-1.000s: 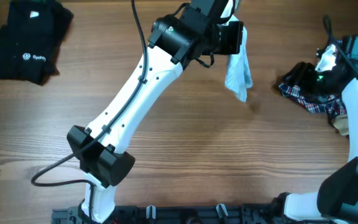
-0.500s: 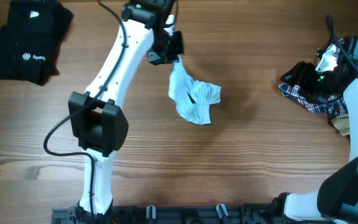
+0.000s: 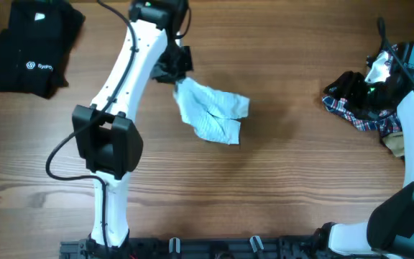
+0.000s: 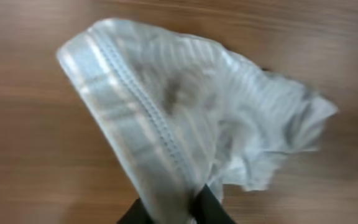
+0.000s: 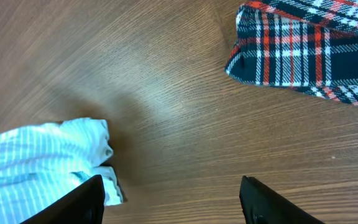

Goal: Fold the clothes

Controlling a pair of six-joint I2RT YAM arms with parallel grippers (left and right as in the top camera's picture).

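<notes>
Two pincers: left pincer (image 4: 178, 208) clamped on the pale-blue striped garment (image 4: 185, 112), right pincer (image 5: 171, 186) apart over the table (image 5: 166, 106).

The striped garment (image 3: 210, 115) is pale blue with fine white lines. The plaid shirt (image 3: 369, 122) has navy, red and white checks. The folded garment (image 3: 27, 50) is black with a small white logo. The cloth piece (image 3: 392, 147) is beige. The tabletop (image 3: 279, 187) is brown woodgrain.
</notes>
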